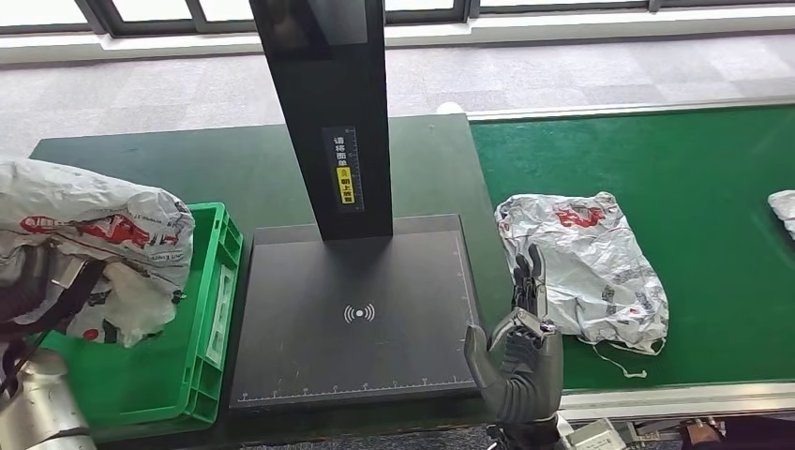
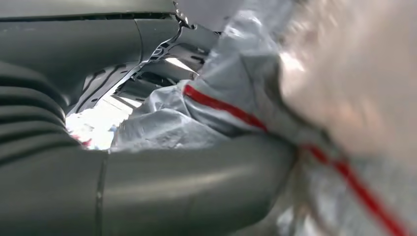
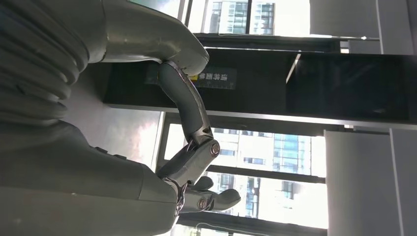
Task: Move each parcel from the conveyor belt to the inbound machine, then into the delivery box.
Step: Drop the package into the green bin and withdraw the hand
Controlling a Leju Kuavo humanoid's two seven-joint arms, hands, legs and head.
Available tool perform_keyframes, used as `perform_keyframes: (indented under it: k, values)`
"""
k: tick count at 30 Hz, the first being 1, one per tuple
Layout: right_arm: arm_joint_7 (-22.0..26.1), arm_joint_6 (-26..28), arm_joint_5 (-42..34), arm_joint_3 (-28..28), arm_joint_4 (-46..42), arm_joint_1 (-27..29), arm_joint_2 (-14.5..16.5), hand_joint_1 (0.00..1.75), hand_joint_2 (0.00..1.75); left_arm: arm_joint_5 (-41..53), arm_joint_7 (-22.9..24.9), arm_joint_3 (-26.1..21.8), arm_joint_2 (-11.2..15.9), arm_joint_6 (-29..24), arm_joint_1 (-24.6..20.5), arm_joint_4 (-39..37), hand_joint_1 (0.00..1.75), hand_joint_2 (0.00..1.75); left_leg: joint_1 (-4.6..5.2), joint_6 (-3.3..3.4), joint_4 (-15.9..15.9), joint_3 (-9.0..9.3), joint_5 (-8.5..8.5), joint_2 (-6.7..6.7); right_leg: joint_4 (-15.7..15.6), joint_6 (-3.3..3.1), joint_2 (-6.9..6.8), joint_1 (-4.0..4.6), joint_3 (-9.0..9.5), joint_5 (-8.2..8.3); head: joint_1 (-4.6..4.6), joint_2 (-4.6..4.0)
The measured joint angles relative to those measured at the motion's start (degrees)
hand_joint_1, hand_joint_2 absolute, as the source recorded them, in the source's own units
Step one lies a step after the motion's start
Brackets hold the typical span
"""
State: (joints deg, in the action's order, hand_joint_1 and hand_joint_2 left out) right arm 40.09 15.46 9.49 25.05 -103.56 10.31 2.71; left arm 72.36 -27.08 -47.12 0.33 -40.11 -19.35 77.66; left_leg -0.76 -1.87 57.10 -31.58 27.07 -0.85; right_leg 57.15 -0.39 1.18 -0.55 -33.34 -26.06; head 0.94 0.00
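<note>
Head view, left edge of frame: left hand (image 1: 42, 281) grips a crumpled white parcel (image 1: 98, 244) with red print, held up over the green delivery box (image 1: 211, 309) at lower left (the bag hides most of the fingers). Left wrist view: grey thumb (image 2: 187, 182) pressed against the same wrinkled plastic, red stripe showing; the rest is blurred.

Centre of frame: the inbound machine (image 1: 356, 319), a flat dark plate with a wireless mark, and a black post (image 1: 328, 112) rising from its far edge with a yellow label. Nothing lies on the plate.

Right of centre: right hand (image 1: 521, 352) stands upright at the lower edge of the green conveyor belt (image 1: 675, 178), fingers spread, holding nothing. Its fingertips sit just beside a second white parcel (image 1: 586, 267) lying flat on the belt; contact cannot be told. A third parcel (image 1: 784, 208) peeks in at the right edge of frame
</note>
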Motion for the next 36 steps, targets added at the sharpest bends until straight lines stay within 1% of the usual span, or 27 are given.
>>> perform_keyframes:
  k: [3,6,13,16,20,25,26,28,30,33,34,36]
  values:
    - [0.0,0.21,-0.21,0.0,0.34,-0.06,-0.18,0.0,1.75,0.48,-0.65,-0.01,-1.28,0.0,0.75,1.71,0.0,0.0,0.0,0.01,0.0,-0.01,0.0,0.0,0.0,0.0,-0.02,0.0,-0.01,0.0,0.0,0.0]
    - [0.0,0.34,-0.3,0.0,0.68,-0.21,-0.28,0.0,1.75,0.94,0.04,0.0,-2.09,0.0,1.25,2.59,0.0,0.0,0.0,0.0,0.0,0.0,0.0,0.01,0.0,0.0,-0.02,0.0,-0.01,0.0,0.0,0.0]
    - [0.0,0.71,-0.25,0.0,1.16,-0.33,-0.43,0.0,1.75,5.4,5.11,0.54,-2.69,0.0,1.83,2.79,0.0,0.0,-0.01,0.0,0.0,0.0,0.0,0.0,0.02,0.0,-0.04,0.01,-0.02,0.0,0.0,0.0]
    - [0.0,0.74,-0.3,0.01,1.31,-0.34,-0.54,0.0,1.75,6.79,7.46,1.2,-2.42,0.0,1.8,2.33,0.0,0.0,-0.01,0.0,0.0,0.0,0.0,0.0,0.02,0.0,-0.03,0.01,-0.02,0.0,0.0,0.0]
    - [0.0,0.85,-0.48,0.01,1.59,-0.36,-0.69,0.0,1.75,7.66,11.21,1.99,-0.71,0.0,1.47,0.8,0.0,0.0,-0.01,0.0,0.0,0.0,0.0,0.01,0.02,0.0,-0.02,0.01,-0.03,0.0,0.0,0.0]
    - [0.0,0.91,-0.51,0.0,1.64,-0.36,-0.74,0.0,1.75,7.75,11.85,2.21,-0.01,0.0,1.32,0.3,0.0,0.0,-0.01,0.0,0.0,0.0,0.0,0.01,0.02,0.0,-0.03,0.01,-0.03,0.0,0.0,0.0]
    - [0.0,0.93,-0.55,0.0,1.7,-0.43,-0.76,0.0,1.75,7.91,12.52,2.3,0.55,0.0,1.17,-0.22,0.0,0.0,-0.01,0.0,0.0,0.0,0.0,0.01,0.02,0.0,-0.02,0.01,-0.03,0.0,0.0,0.0]
    - [0.0,0.63,-0.57,0.01,2.04,-0.73,-0.79,0.0,1.75,9.64,16.51,2.43,3.26,0.0,0.61,-2.34,0.0,0.0,-0.04,-0.02,-0.01,0.0,-0.01,0.03,0.04,-0.01,0.01,0.04,-0.03,0.01,0.0,0.0]
    - [0.0,0.0,-0.36,0.01,2.48,-1.13,-0.81,0.0,1.75,12.46,21.51,2.46,6.22,0.0,0.23,-4.09,0.0,0.0,-0.07,-0.03,-0.01,-0.01,-0.02,0.05,0.06,-0.02,0.04,0.06,-0.04,0.01,0.0,0.0]
    - [0.0,-0.95,0.1,0.02,2.97,-1.53,-0.81,0.0,1.75,14.22,29.0,3.08,9.25,0.0,1.55,-4.23,0.0,0.0,-0.09,-0.05,-0.02,-0.02,-0.01,0.09,0.08,-0.03,0.08,0.08,-0.06,0.0,0.0,0.0]
    - [0.0,-1.14,0.19,0.01,3.12,-1.59,-0.81,0.0,1.75,14.33,32.67,3.79,10.68,0.0,2.54,-4.12,0.0,0.0,-0.09,-0.06,-0.01,-0.02,0.0,0.12,0.08,-0.03,0.11,0.08,-0.09,0.0,0.0,0.0]
    - [0.01,-1.24,0.28,0.01,3.37,-1.62,-0.81,0.0,1.75,14.39,42.23,6.99,14.4,0.0,5.13,-4.01,0.0,0.0,-0.11,-0.09,-0.01,-0.03,0.01,0.2,0.07,-0.07,0.16,0.11,-0.17,-0.02,0.01,0.0]
